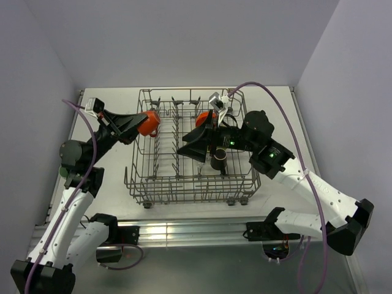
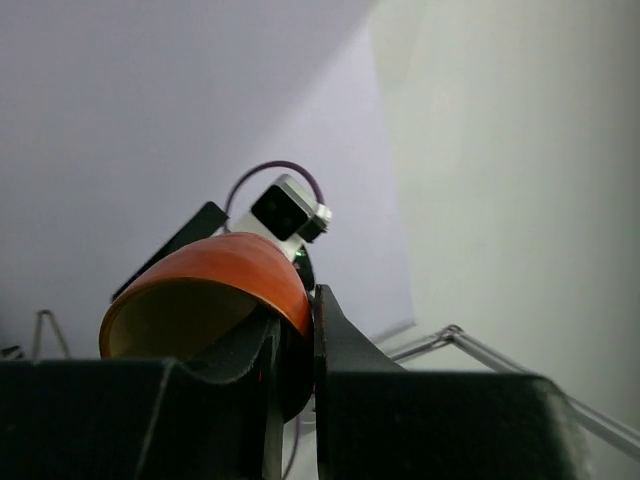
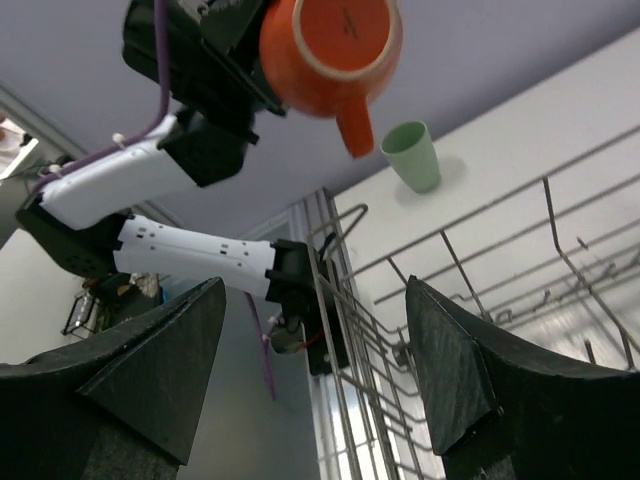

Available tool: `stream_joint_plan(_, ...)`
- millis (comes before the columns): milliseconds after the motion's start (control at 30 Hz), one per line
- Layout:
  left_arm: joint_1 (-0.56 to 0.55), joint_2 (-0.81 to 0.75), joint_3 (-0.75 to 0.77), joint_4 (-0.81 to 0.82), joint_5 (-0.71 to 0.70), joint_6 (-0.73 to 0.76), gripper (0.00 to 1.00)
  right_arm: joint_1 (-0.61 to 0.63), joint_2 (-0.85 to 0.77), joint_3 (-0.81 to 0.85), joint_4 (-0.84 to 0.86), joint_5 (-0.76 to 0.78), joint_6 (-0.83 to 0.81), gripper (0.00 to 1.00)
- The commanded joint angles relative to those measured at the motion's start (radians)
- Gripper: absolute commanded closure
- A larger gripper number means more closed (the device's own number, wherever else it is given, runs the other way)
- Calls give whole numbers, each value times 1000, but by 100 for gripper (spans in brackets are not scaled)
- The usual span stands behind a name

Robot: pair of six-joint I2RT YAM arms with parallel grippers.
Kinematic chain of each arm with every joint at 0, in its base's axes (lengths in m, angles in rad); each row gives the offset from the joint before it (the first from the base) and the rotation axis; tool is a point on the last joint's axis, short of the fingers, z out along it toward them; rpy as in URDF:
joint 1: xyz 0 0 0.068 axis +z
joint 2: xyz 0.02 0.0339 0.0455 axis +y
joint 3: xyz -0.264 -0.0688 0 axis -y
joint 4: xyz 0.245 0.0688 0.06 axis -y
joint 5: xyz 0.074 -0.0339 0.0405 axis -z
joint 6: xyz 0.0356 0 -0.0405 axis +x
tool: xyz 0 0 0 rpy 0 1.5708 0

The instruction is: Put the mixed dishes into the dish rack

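Note:
My left gripper (image 1: 138, 122) is shut on the wall of the small orange handled cup (image 1: 148, 122), which hangs at the left rim of the dish rack (image 1: 159, 184). The left wrist view shows the cup's rim (image 2: 215, 300) pinched between my left gripper's (image 2: 297, 318) fingers. From the right wrist view the cup (image 3: 330, 50) shows bottom-up, handle down. My right gripper (image 1: 187, 151) stands open above the rack with nothing between its fingers (image 3: 315, 290). An orange bowl (image 1: 202, 118) and a dark brown mug (image 1: 218, 160) sit in the rack. A pale green cup (image 3: 412, 155) stands on the table beyond the rack.
Upright wire tines and the rack's side wall (image 3: 350, 300) are below my right gripper. A corner of the rack's rim (image 2: 470, 340) shows past the cup in the left wrist view. White walls close in the table at the back and both sides.

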Motion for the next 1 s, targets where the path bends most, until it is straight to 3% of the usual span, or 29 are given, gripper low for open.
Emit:
stream_joint_plan(0, -66, -29, -13, 163, -115, -153, 100, -4, 26, -14, 248, -60, 61, 21)
stream_joint_plan(167, -104, -38, 20, -2, -119, -124, 100, -1, 89, 16, 329, -96, 50, 26)
stream_joint_plan(533, -170, -30, 20, -29, -162, -128, 100, 11, 195, 12, 533, -147, 67, 36)
stream_joint_plan(633, -186, -22, 25, -29, -162, -122, 100, 16, 239, 47, 519, -148, 55, 39)
stream_joint_plan(900, -199, -7, 29, -20, -157, -121, 100, 52, 310, 93, 558, -165, 70, 55)
stream_joint_plan(933, -201, -1, 32, -18, -153, -121, 100, 53, 313, 96, 556, -165, 70, 60)
stream_joint_plan(967, -201, -1, 31, -15, -153, -122, 100, 54, 317, 96, 558, -167, 68, 75)
